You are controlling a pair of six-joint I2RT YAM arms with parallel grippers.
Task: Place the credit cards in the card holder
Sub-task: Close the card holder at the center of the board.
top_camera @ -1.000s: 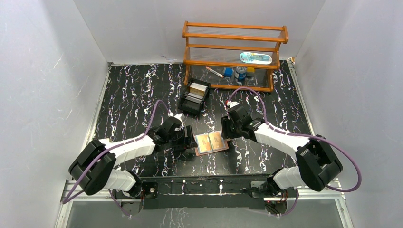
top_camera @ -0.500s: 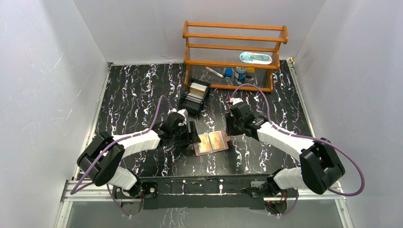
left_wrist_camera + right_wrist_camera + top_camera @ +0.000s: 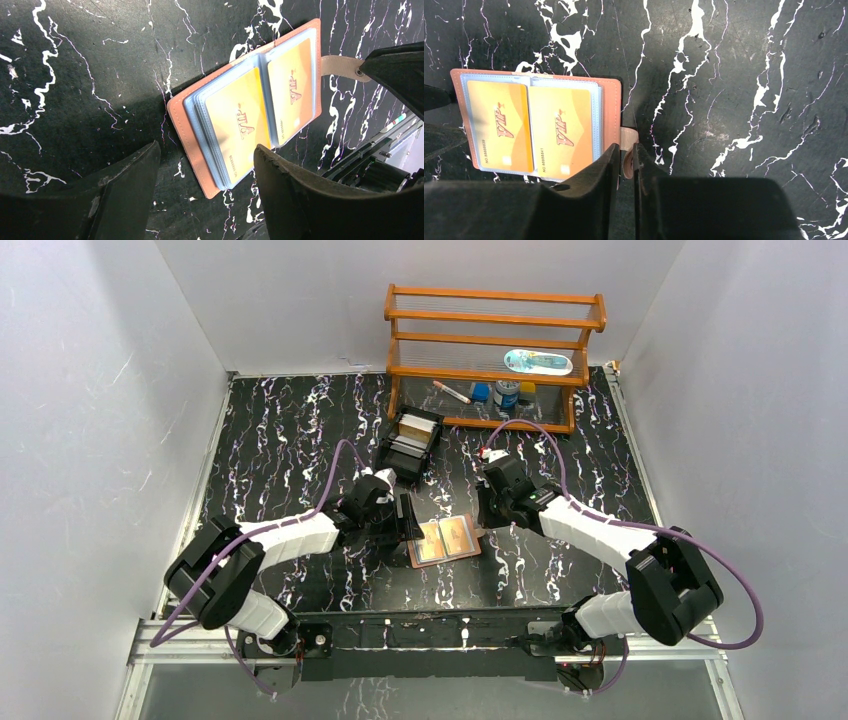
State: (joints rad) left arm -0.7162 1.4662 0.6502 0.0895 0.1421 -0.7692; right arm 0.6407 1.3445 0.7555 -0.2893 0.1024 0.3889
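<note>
Top external view, item list.

1. Card holder: tan leather, lying open and flat on the tabletop, about midway between the side edges and nearer the near edge than the far one. Contents: clear sleeves, and two orange credit cards marked VIP, one in each facing sleeve. More sleeve leaves are stacked beneath on one half. Whether they hold anything cannot be told.

2. Snap tab: pale strap coming off the holder's right-hand edge.

3. Right pincer: drawn narrow, fingers on either side of the snap tab and seemingly pinching it. Holder gripped by the tab only; no card in it.

4. Left pincer: spread wide and empty, at the holder's left-hand edge, one finger to each side of that edge. Contact with the leather cannot be told.

5. Black tray: open-topped, near the middle of the tabletop toward the far edge, just in front of the rack. Contents: pale and grey flat pieces standing in rows, probably further cards, though too small to be sure.

6. Wooden rack: at the far edge, right of centre. Contents: a pale tube on the middle shelf; a pen and small blue and yellow items on the bottom shelf.

Progress, as judged: two cards are seated, so the task is partly done. If the tray's pieces are cards, they remain to be moved. The present step looks like steadying or turning the holder, not carrying a card.
</note>
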